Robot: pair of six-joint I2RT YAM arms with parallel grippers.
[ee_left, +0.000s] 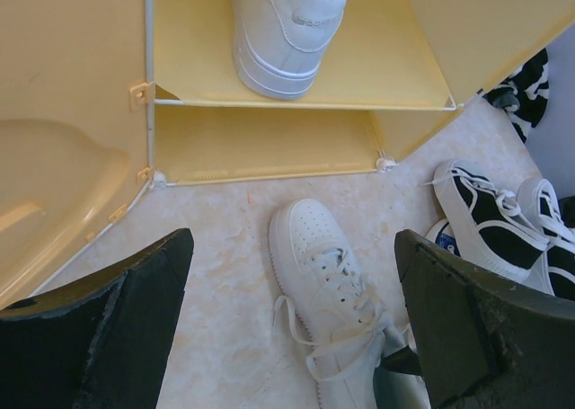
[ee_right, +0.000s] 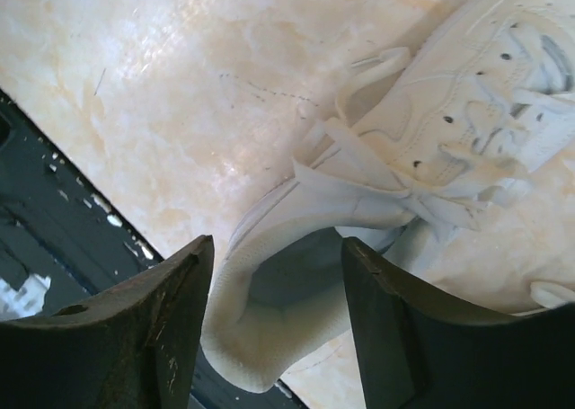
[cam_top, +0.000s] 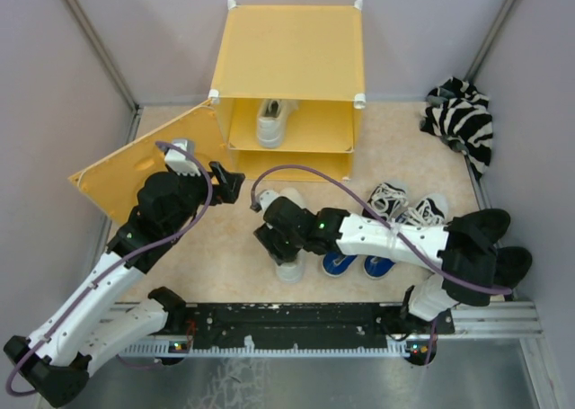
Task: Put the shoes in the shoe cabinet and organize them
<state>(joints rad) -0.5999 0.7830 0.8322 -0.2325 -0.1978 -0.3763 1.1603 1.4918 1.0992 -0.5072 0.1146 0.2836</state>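
Note:
The yellow shoe cabinet [cam_top: 292, 49] stands at the back with its door [cam_top: 126, 171] swung open to the left. One white shoe [cam_top: 274, 121] sits on its upper shelf. The other white shoe [cam_top: 289, 270] lies on the floor, toe toward the cabinet. My right gripper [cam_top: 274, 236] hovers over its heel, open, a finger on each side of the heel collar [ee_right: 269, 328]. My left gripper [cam_top: 235, 182] is open in front of the cabinet, up high to the left of this shoe's toe [ee_left: 314, 238]. Black-and-white shoes [cam_top: 404, 202] and blue shoes [cam_top: 358, 266] lie to the right.
A zebra-striped cloth [cam_top: 463, 117] lies at the back right corner. The black rail [cam_top: 296, 319] with the arm bases runs along the near edge. Grey walls close in the left, back and right sides. The cabinet's lower compartment [ee_left: 269, 144] holds nothing.

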